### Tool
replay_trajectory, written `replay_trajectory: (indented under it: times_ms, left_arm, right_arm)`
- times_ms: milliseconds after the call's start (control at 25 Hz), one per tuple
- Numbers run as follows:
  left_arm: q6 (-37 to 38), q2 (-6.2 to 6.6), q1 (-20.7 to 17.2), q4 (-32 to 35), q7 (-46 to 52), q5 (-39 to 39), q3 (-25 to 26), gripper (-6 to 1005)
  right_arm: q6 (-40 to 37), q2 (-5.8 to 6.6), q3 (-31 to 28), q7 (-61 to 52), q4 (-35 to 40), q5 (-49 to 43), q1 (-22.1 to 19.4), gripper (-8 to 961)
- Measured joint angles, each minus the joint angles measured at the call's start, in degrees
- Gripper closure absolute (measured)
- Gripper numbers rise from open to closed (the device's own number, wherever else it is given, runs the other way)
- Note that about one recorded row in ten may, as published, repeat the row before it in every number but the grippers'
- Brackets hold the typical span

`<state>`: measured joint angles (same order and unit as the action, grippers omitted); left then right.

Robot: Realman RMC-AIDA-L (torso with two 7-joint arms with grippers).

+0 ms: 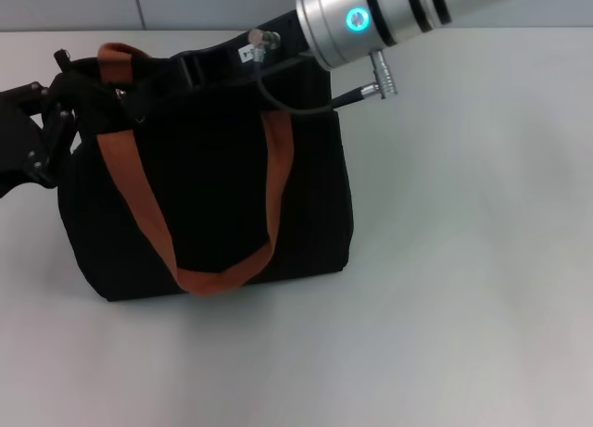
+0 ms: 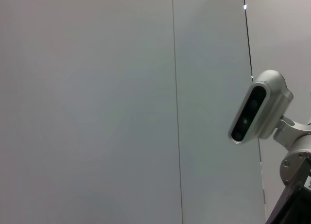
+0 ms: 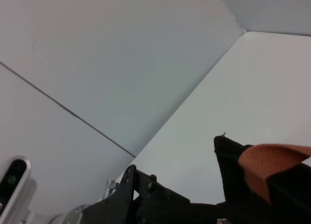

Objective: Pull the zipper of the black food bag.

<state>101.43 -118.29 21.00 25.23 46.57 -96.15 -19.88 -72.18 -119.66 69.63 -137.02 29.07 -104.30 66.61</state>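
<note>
The black food bag [image 1: 213, 195] stands upright on the white table, with two orange-brown strap handles [image 1: 139, 205]. My left gripper [image 1: 65, 98] is at the bag's top left end, against the fabric. My right gripper [image 1: 204, 64] reaches in from the upper right and rests on the bag's top edge near the middle; black on black hides its tips. The zipper is not visible in any view. The right wrist view shows a bag corner [image 3: 228, 161] with an orange strap [image 3: 272, 163], and the left gripper [image 3: 141, 197] beside it.
The white table [image 1: 463, 260] spreads to the right of and in front of the bag. A grey wall runs behind it. The right arm's silver wrist [image 1: 361, 19] and its cable [image 1: 306, 107] hang over the bag's top right. The left wrist view shows only wall and the right wrist camera [image 2: 257, 107].
</note>
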Motion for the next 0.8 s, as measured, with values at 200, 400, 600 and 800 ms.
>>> replay_trajectory:
  times_ms: [200,400,600,800]
  left_arm:
    - [0.0,0.00,1.2,-0.4,0.2,0.0,-0.1,974]
    - [0.1,-0.06,3.3,-1.3,0.2,0.0,-0.3,967]
    - [-0.3,-0.09,5.1,-2.8,0.2,-0.3,-0.3,961]
    - [-0.1,0.05,4.1,-2.9,0.2,-0.1,0.1,955]
  right_arm:
    - [1.4,-0.12,2.2,0.0,0.1,0.1,1.1,606]
    - [1.8,-0.13,2.6,0.2,0.4,0.2,1.3,613]
    - [2.0,-0.13,2.6,0.4,0.4,0.3,1.1,617]
    - [2.1,-0.14,2.6,0.8,1.4,0.3,0.2,622]
